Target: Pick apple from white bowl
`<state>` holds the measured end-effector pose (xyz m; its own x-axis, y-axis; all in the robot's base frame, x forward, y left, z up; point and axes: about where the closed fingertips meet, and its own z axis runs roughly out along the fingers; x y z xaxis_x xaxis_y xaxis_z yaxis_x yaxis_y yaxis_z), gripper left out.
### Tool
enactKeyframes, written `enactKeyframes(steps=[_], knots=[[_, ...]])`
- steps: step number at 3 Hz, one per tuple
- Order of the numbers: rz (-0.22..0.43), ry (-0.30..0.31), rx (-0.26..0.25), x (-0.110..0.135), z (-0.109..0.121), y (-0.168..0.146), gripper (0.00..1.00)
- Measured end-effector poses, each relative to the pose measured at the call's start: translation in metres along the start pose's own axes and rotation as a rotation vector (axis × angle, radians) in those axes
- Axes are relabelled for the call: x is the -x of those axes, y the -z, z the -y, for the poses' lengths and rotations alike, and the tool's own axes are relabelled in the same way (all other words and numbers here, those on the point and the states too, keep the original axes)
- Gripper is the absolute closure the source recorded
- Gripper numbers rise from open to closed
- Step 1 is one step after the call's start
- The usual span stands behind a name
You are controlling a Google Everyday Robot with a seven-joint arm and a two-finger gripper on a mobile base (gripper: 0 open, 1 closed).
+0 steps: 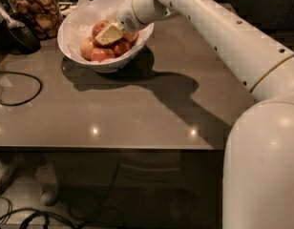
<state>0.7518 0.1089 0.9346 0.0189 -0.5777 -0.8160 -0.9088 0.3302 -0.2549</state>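
Evidently just closed for the pick, the cream two-finger gripper (109, 34) sits low inside the deep glossy white bowl (109, 66) on the grey worktop (137, 109), against the large bright-red apple (98, 28) at the back of the pile; whether it grips cannot be told.

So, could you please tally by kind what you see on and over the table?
Apples showing in the white bowl: 5, perhaps more hidden under the gripper
White bowl: 1
Glass jar: 1
Black cable: 1
Gripper, inside the bowl at the apples: 1
Total: 9
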Motion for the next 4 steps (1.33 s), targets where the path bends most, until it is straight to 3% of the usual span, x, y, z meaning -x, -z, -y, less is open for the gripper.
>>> enactKeyframes(steps=[2, 4], knots=[[-0.007, 0.004, -0.003, 0.001, -0.001, 0.003, 1.0], [-0.012, 0.027, -0.071, 0.027, 0.01, 0.032, 1.0]])
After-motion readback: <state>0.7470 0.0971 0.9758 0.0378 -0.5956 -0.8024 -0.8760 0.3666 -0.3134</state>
